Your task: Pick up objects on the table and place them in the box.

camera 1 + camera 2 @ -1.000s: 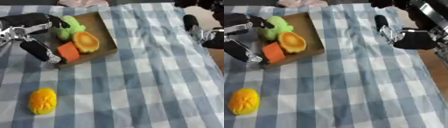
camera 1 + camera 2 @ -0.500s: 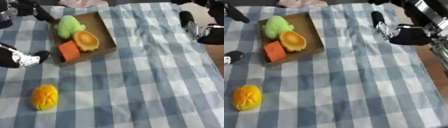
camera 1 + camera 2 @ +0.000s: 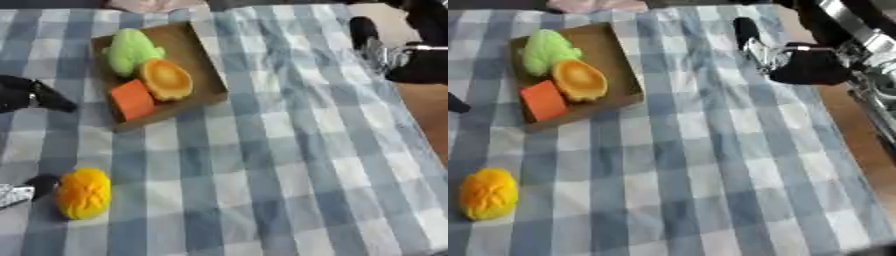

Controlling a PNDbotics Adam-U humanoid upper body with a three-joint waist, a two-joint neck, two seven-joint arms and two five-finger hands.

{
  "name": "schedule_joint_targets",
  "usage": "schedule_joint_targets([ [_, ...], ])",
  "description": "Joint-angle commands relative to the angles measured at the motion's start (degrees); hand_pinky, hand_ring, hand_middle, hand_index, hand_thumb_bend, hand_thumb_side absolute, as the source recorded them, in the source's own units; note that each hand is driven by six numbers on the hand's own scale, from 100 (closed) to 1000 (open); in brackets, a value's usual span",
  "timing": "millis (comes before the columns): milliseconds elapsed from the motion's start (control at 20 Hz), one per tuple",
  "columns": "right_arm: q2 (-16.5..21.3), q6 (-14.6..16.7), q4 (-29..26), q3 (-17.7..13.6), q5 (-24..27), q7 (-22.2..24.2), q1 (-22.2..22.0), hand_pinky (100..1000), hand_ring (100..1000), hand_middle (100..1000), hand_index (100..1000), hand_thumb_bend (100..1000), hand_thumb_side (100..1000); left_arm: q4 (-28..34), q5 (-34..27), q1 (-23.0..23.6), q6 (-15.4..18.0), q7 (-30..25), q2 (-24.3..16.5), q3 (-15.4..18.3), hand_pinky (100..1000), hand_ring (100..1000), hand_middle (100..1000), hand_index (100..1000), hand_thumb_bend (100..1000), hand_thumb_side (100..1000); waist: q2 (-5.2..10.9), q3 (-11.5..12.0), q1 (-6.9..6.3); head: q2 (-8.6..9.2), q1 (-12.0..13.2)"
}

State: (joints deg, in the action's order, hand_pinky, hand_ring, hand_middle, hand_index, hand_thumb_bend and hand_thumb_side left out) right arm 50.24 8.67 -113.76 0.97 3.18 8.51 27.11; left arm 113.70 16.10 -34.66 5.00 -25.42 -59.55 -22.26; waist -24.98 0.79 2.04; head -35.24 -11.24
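Observation:
A shallow brown box (image 3: 203, 65) lies at the upper left of the checked cloth. In it are a green lumpy thing (image 3: 131, 49), a round orange thing (image 3: 166, 79) and an orange-red block (image 3: 133, 99). A yellow-orange ridged fruit (image 3: 85, 193) lies on the cloth at the lower left. My left hand (image 3: 31, 95) shows only at the left edge, open. One finger (image 3: 35, 184) lies just left of the fruit, well above it. My right hand (image 3: 802, 62) hovers open at the upper right, off the cloth's right side, holding nothing.
The blue and white checked cloth (image 3: 289, 165) covers the table. A bare wooden table edge (image 3: 859, 145) runs down the right side. A pale pink thing (image 3: 592, 5) lies at the far edge behind the box.
My left hand left the box's left edge and swung out to the left and down; a finger now hovers above and left of the yellow-orange fruit. The right hand barely moved.

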Motion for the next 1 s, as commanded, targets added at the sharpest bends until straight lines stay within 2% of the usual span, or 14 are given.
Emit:
schedule_joint_targets([
  [50, 1.42, 0.15, -0.83, -1.06, 0.20, -0.24, 0.14, 812, 793, 760, 870, 100, 302, 0.89, 1.91, 0.54, 1.39, -0.07, -2.43, 0.10, 916, 830, 791, 902, 420, 424, 1.32, -0.09, -0.04, -0.07, -0.16],
  [350, 1.02, 0.00, -0.83, -0.88, -0.03, -0.06, 0.04, 812, 793, 760, 870, 100, 306, 0.89, 6.19, 1.99, -0.46, 0.16, -1.88, -1.58, 913, 835, 795, 918, 408, 406, 1.09, -0.16, 0.10, -0.03, 0.16],
  [650, 0.85, 0.14, -0.83, -0.83, 0.00, 0.01, -0.08, 811, 793, 760, 870, 100, 303, 0.89, 10.70, 1.38, -3.11, -1.04, -0.29, -4.07, 912, 850, 814, 941, 391, 394, 1.08, -0.22, 0.25, 0.27, 0.87],
  [1000, 0.59, 0.79, -0.83, -0.69, -0.10, 0.10, -0.12, 811, 793, 760, 869, 100, 302, 0.89, 13.22, 1.10, -4.94, -4.31, 1.10, -6.13, 914, 859, 826, 939, 372, 399, 0.95, -0.28, 0.45, 0.53, 1.34],
])
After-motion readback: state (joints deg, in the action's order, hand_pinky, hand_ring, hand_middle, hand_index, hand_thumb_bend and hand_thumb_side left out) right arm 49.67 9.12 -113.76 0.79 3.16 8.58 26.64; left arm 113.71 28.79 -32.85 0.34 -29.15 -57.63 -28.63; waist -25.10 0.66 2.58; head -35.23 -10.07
